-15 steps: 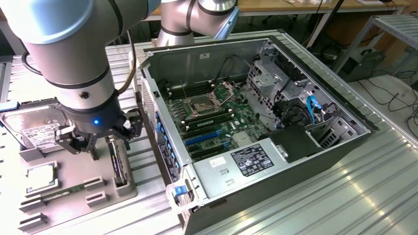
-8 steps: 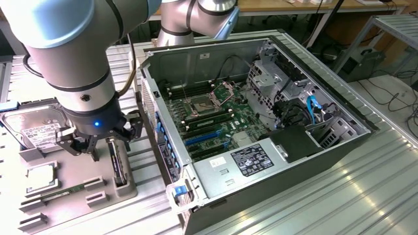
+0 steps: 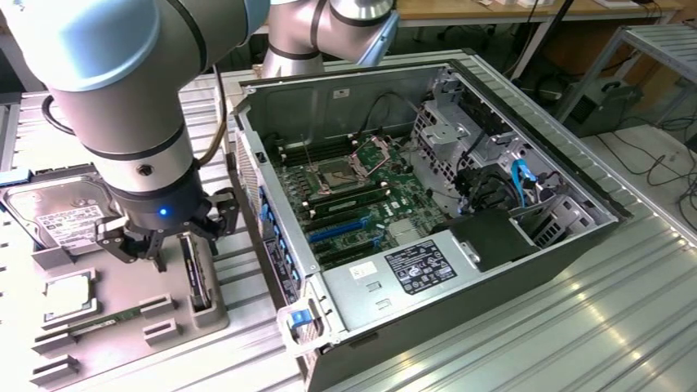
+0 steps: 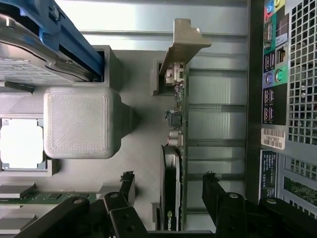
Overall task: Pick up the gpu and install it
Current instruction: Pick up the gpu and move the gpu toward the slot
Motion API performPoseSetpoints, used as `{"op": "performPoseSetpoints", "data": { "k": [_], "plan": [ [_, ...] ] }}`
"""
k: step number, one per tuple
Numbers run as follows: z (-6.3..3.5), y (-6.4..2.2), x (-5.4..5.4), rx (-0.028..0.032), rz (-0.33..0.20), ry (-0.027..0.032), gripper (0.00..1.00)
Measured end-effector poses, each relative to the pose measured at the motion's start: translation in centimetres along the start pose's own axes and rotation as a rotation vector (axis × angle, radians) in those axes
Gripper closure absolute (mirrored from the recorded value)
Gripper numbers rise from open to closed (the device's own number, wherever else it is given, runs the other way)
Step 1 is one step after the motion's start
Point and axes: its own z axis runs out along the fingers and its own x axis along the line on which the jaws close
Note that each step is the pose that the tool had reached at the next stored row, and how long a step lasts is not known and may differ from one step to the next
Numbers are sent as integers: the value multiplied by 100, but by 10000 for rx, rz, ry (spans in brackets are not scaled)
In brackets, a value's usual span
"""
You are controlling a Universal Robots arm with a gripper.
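The gpu point(image 4: 176, 148) stands on its long edge in a slot of the grey parts tray point(image 4: 138, 148), its silver end bracket point(image 4: 184, 43) at the far end and the black fan side facing the tray's middle. In the exterior view the gpu point(image 3: 199, 273) is a thin dark card upright in the tray point(image 3: 120, 286), just left of the computer case. My gripper point(image 4: 168, 182) hangs right above it, open, with one black finger point(image 4: 127, 184) on each side of the card and a gap to both. From outside, the gripper point(image 3: 183, 243) sits low over the tray.
The open computer case point(image 3: 566, 237) lies on its side, motherboard point(image 3: 360, 196) up, with blue card slots point(image 3: 335, 230). Its rear port panel point(image 4: 277, 74) runs close beside the gpu. The tray also holds a hard drive point(image 3: 60, 216), a processor point(image 3: 68, 294), a memory stick point(image 3: 104, 318) and a raised grey block point(image 4: 81, 121).
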Motion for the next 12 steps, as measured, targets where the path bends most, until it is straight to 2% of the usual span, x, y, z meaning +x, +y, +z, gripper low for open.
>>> {"op": "performPoseSetpoints", "data": {
  "k": [12],
  "plan": [
    [70, -5, 2, -2, 1, 2, 34]
  ]
}}
